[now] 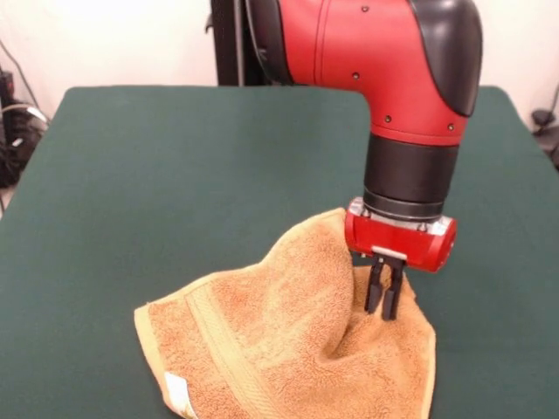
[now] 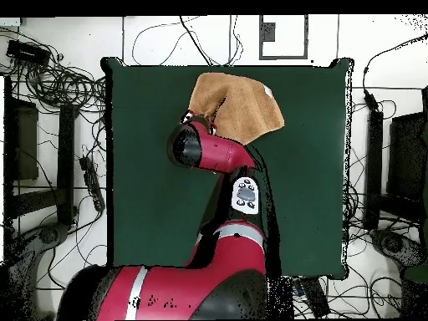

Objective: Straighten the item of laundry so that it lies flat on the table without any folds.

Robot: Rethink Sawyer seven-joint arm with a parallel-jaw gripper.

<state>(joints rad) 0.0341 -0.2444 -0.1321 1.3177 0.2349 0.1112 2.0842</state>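
The orange-tan towel (image 1: 288, 340) lies near the front edge of the green table (image 1: 175, 175), rumpled, with a raised ridge running up to its far corner. Its white care tag (image 1: 180, 394) shows at the near left corner, next to a woven border band. My gripper (image 1: 384, 301) points down at a slant on the towel's right part. Its fingers (image 1: 375, 288) stand close together, pinching a fold of the cloth. In the overhead view the towel (image 2: 242, 104) lies at the top of the table (image 2: 309, 192), and the arm's wrist (image 2: 191, 144) hides the gripper.
The red arm (image 1: 367, 52) reaches down from the top over the table's right half. Cables and equipment (image 2: 50, 125) lie on the floor around the table. The towel's near edge lies close to the table's front edge.
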